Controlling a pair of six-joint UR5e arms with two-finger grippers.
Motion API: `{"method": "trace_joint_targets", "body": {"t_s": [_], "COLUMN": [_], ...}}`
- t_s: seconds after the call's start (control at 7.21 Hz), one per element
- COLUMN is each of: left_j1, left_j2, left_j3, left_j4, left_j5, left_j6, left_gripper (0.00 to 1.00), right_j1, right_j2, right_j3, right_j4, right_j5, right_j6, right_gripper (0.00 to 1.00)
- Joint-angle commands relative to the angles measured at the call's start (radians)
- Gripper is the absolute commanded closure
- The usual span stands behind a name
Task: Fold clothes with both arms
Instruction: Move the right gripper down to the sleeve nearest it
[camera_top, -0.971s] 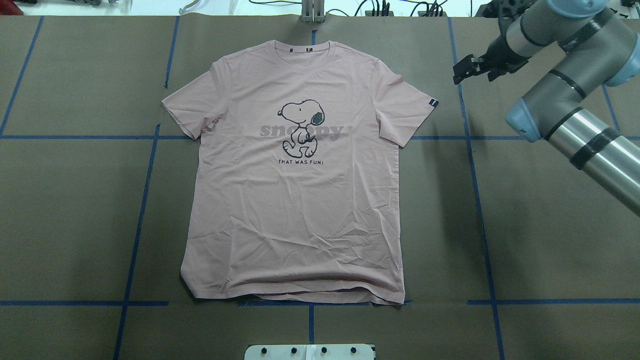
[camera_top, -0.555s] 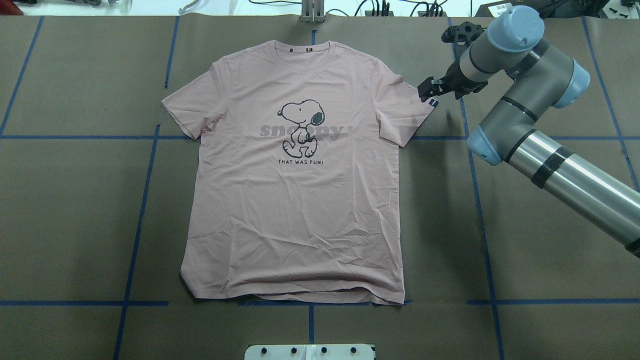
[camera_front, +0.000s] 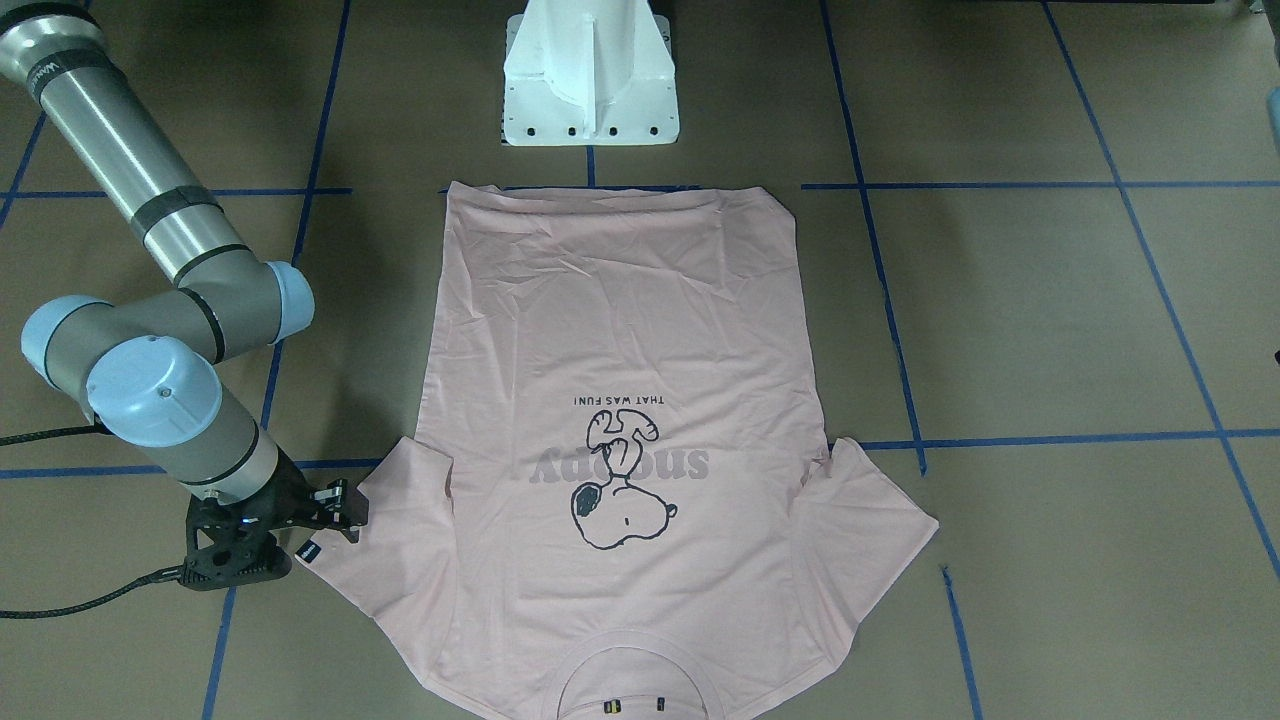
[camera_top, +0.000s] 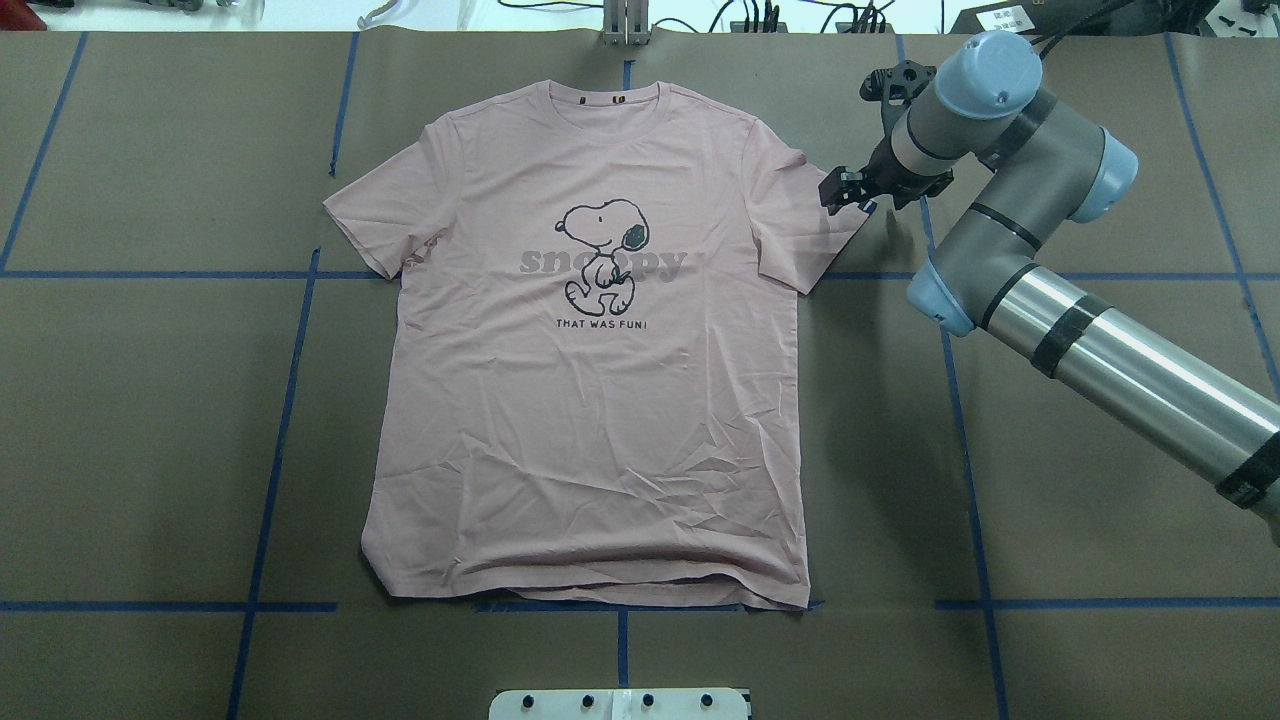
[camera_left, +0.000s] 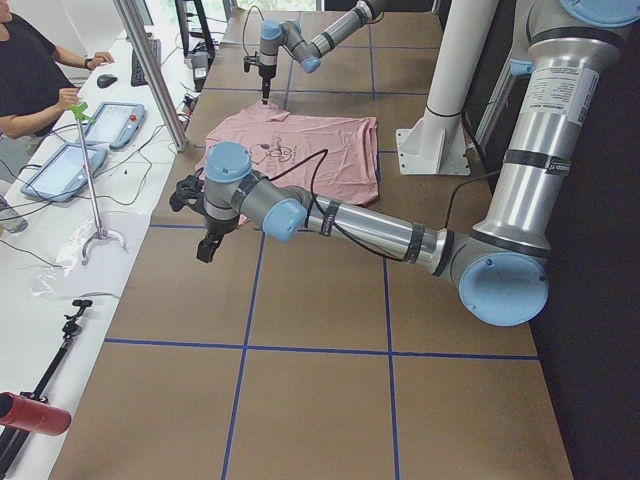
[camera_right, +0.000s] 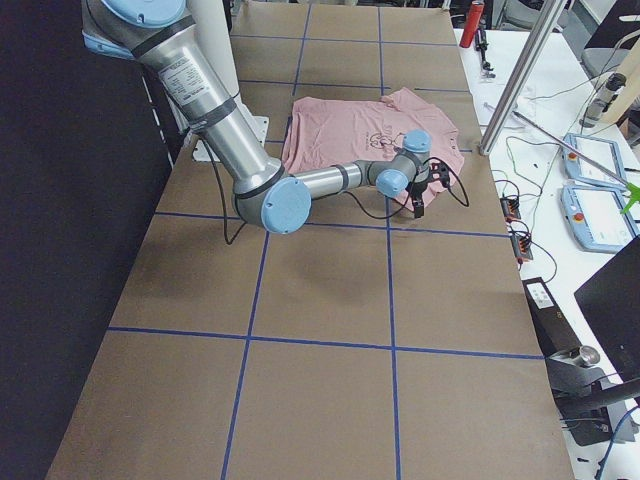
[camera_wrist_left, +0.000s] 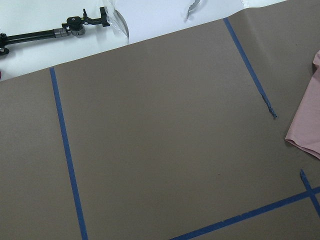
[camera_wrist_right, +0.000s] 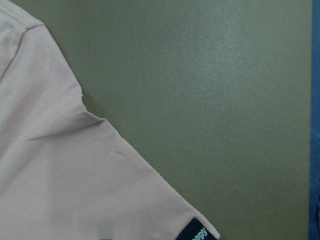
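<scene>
We are seeing the pink T-shirt (camera_top: 590, 400) lying flat, print up, in the middle of the overhead frame. Our right gripper (camera_top: 838, 190) is poising at the upper right, by the sleeve's black tag (camera_front: 310, 551), jaws parted. Our left gripper (camera_left: 205, 248) is hanging over the brown table (camera_top: 1050, 480), left of centre in the left side view; we cannot tell its opening.
</scene>
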Motion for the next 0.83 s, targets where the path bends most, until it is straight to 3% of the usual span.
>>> {"method": "trace_joint_targets", "body": {"t_s": [0.0,0.14,0.28,0.55,0.69], "left_j1": [-0.001,0.0,0.0,-0.001,-0.001], "left_j2": [-0.001,-0.001,-0.001,-0.001,-0.001], "left_j3": [0.0,0.0,0.0,0.0,0.0], "left_j4": [0.0,0.0,0.0,0.002,0.002], "left_j5": [0.0,0.0,0.0,0.0,0.0], "left_j6": [0.0,0.001,0.0,0.0,0.0], "left_gripper": [0.0,0.0,0.0,0.0,0.0], "right_j1": [0.002,0.002,0.004,0.004,0.004], "right_j2": [0.0,-0.001,-0.001,0.0,0.002], "right_j3": [-0.011,-0.011,-0.011,-0.011,-0.011], "right_j4": [0.0,0.0,0.0,-0.002,-0.002], "right_j5": [-0.001,-0.001,0.0,0.002,0.002], "right_j6": [-0.004,-0.004,-0.004,-0.004,-0.005], "right_gripper": [0.06,0.11,0.41,0.89,1.0]}}
